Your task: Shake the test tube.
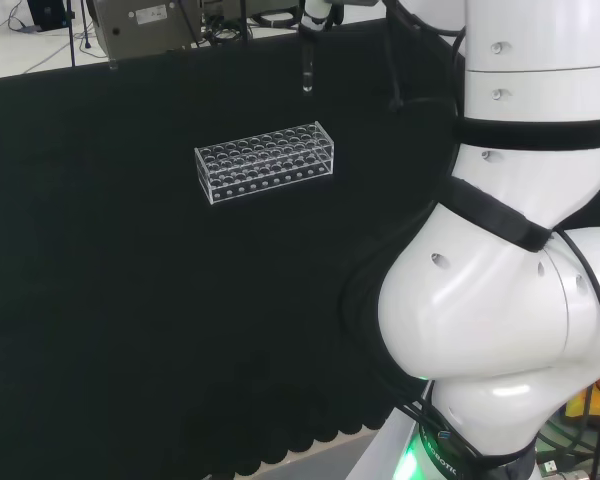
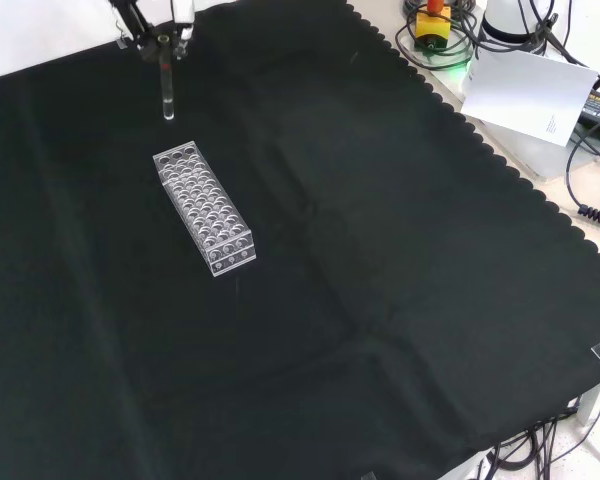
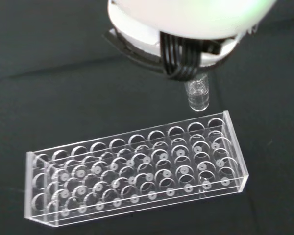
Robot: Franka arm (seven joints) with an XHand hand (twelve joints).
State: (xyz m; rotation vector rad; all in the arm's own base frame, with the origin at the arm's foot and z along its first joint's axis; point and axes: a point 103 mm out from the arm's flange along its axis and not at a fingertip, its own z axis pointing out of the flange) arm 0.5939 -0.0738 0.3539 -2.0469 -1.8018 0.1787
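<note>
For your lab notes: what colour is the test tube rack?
Clear and colourless, the rack shows best in the wrist view.

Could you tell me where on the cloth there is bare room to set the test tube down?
Front view: the cloth is bare right of the rack, out to its scalloped edge, and below and left of the rack. The only crowded spot is by the rack's top end, where the hand holds the tube.

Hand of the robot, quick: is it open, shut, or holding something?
Hand: shut on the test tube, which hangs upright in the air above the far end of the clear rack.
</note>
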